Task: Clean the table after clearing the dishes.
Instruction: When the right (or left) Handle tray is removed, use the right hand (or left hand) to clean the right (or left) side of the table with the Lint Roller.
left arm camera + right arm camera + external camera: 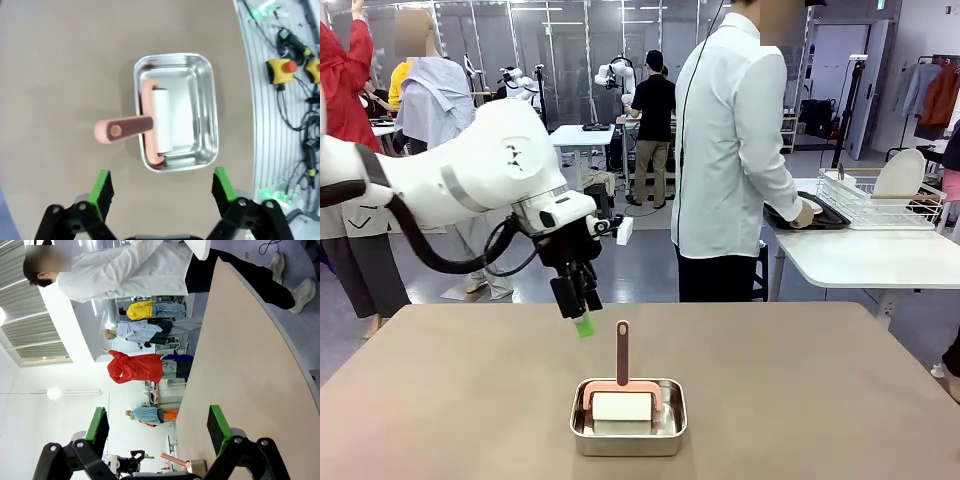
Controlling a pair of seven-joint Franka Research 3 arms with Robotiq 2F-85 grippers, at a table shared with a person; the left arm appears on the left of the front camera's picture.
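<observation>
The left claw [582, 322] hangs above the worktop [440, 400], pointing down with its jaws wide and nothing between them. It is near the top end of the roller's handle [622, 348], a little to the robot's left of it. In the left wrist view, the left claw [162, 182] looks straight down on a small steel pan [212, 100]. The cleaning roller [162, 122] lies inside the pan, and its brown handle [122, 130] sticks out over the rim. The right claw [157, 419] is also wide open and empty, about as high as the left one.

The dishes are off the worktop. At the far side a person [730, 150] has a hand on a dark tray [820, 218] on the white side table [860, 262], and a white plate [900, 175] stands in the wire rack [880, 208]. So the wiping step seems about to begin, with the handle as the likely next thing to grasp.

The risks are in that grasp. The handle is slim and slanted, so jaws closing off-centre could push it aside or let it twist. The pan looks light, and if the roller's frame catches on the rim during the lift, the pan may slide or tip. A pinch near the handle's tip would probably leave the roll swinging and pressing unevenly on the worktop.
</observation>
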